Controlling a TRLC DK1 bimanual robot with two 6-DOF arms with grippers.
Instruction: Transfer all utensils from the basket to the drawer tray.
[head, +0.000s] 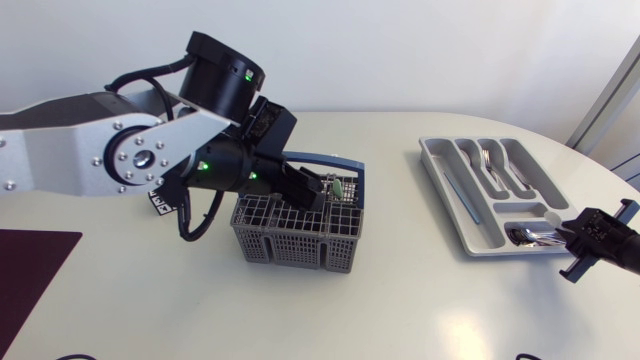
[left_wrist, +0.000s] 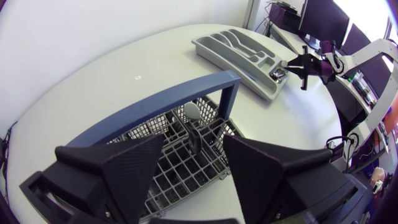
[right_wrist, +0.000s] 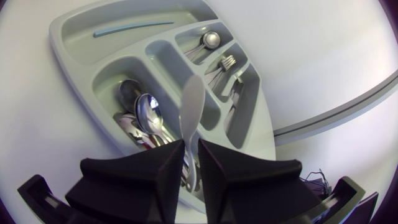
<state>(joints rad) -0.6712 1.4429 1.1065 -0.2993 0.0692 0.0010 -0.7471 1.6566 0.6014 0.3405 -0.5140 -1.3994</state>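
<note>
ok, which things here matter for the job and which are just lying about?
Job: basket; drawer tray; basket utensils; held utensil in right gripper; spoons and forks in tray.
Lying about: dark red mat; small black-and-white tag.

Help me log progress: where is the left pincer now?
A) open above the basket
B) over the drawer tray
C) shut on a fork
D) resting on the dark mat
A: the left pincer hangs open over the basket, fingers apart above its grid.
</note>
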